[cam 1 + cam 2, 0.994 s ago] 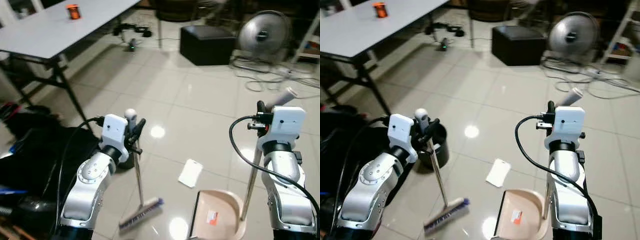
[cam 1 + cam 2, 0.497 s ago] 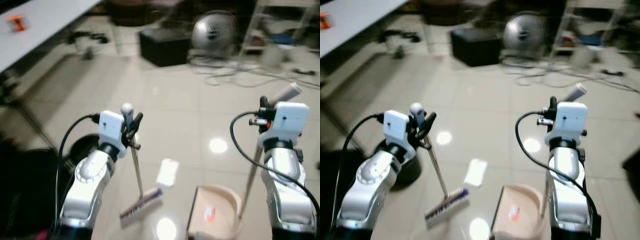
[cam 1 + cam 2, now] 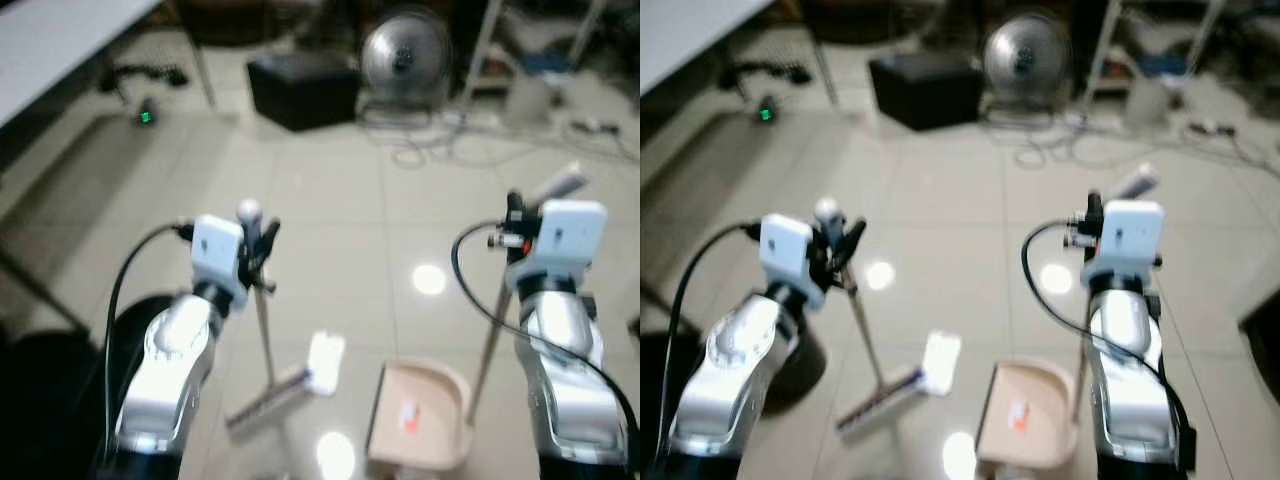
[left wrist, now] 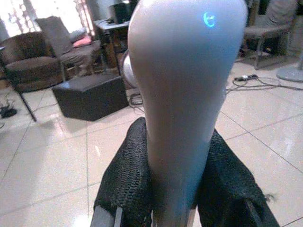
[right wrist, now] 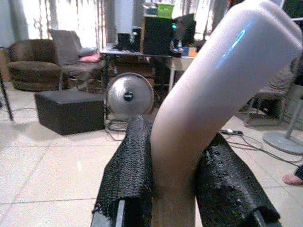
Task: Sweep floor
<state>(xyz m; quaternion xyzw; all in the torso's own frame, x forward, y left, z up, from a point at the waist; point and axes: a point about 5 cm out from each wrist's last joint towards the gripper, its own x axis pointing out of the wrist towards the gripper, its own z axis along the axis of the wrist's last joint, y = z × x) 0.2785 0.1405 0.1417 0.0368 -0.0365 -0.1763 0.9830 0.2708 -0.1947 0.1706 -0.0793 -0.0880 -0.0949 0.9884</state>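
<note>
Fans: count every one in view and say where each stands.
1. The fan stands on the floor at the far side, right of the black ottoman. Others may be hidden.

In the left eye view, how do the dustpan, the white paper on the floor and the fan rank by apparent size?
1. Dustpan, largest.
2. Fan, but it stands farther away, so its true size is unsure.
3. White paper, smallest.
</note>
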